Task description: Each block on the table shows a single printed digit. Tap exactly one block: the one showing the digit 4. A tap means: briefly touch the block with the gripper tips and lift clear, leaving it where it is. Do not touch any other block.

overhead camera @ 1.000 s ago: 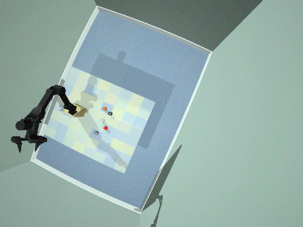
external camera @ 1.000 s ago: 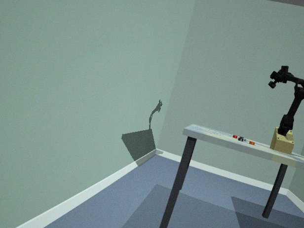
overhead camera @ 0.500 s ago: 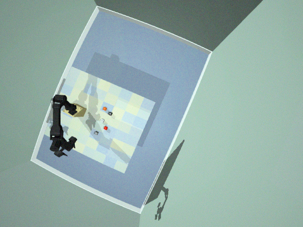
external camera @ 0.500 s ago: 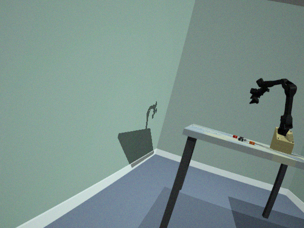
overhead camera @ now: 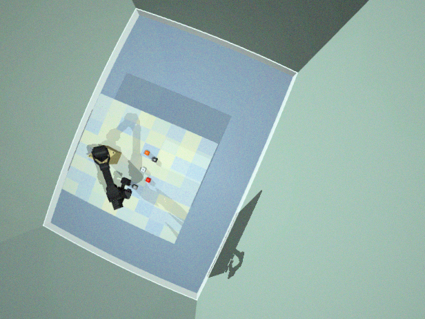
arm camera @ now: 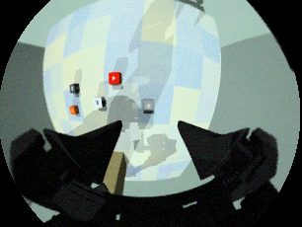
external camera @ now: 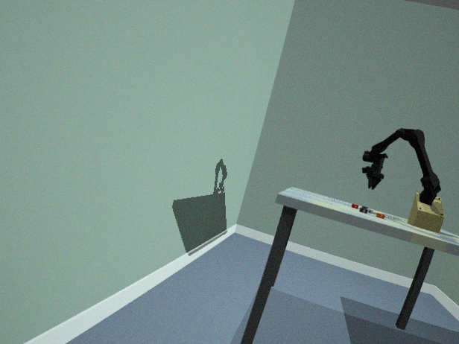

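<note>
Checkered tabletop (overhead camera: 162, 138) (external camera: 317, 201) (arm camera: 89, 39), black pincer (overhead camera: 130, 187) (external camera: 372, 186) (arm camera: 150, 122) above, tips wide apart, gripping nothing, touching no block.

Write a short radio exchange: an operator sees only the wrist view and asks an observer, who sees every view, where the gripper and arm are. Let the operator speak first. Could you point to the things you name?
Operator: My wrist view shows the grey block (overhead camera: 134, 186) (arm camera: 148, 106) ahead of the open fingers. Am I touching the table?
Observer: No. In the exterior view the gripper (external camera: 373, 187) (arm camera: 150, 122) hangs well above the table top (overhead camera: 172, 152) (external camera: 317, 202) (arm camera: 89, 41).
Operator: And how does the arm get there from its base?
Observer: It rises from the tan base (overhead camera: 115, 156) (external camera: 425, 220) (arm camera: 114, 173), bends at a high elbow, then comes down to the gripper.
</note>
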Controlling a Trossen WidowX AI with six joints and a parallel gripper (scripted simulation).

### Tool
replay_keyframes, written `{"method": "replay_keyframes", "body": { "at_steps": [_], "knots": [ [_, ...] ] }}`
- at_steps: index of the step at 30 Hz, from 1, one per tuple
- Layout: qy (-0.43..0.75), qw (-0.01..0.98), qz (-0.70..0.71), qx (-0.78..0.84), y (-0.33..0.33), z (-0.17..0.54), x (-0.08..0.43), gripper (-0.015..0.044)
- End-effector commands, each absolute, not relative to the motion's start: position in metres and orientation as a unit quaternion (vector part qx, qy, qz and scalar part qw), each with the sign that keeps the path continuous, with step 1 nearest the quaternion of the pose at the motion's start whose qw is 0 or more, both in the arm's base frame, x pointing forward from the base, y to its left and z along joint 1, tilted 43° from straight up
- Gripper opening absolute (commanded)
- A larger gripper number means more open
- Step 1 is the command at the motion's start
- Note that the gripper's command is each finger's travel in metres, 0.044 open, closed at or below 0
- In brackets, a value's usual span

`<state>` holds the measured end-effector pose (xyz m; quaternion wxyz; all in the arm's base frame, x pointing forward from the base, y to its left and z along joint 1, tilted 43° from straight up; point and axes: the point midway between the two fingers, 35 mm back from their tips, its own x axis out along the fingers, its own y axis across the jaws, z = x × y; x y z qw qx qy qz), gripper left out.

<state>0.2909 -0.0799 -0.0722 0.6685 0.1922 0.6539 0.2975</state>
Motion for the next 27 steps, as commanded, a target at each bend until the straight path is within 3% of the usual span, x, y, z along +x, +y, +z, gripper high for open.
{"method": "replay_keyframes", "body": {
  "at_steps": [1, 21, 27],
  "knots": [
    [0.659, 0.655, 0.302, 0.211, -0.073, -0.074, 0.286, 0.0400],
    [0.659, 0.655, 0.302, 0.211, -0.071, -0.072, 0.286, 0.0400],
    [0.660, 0.657, 0.298, 0.210, -0.007, -0.010, 0.293, 0.0400]
  ]
}}
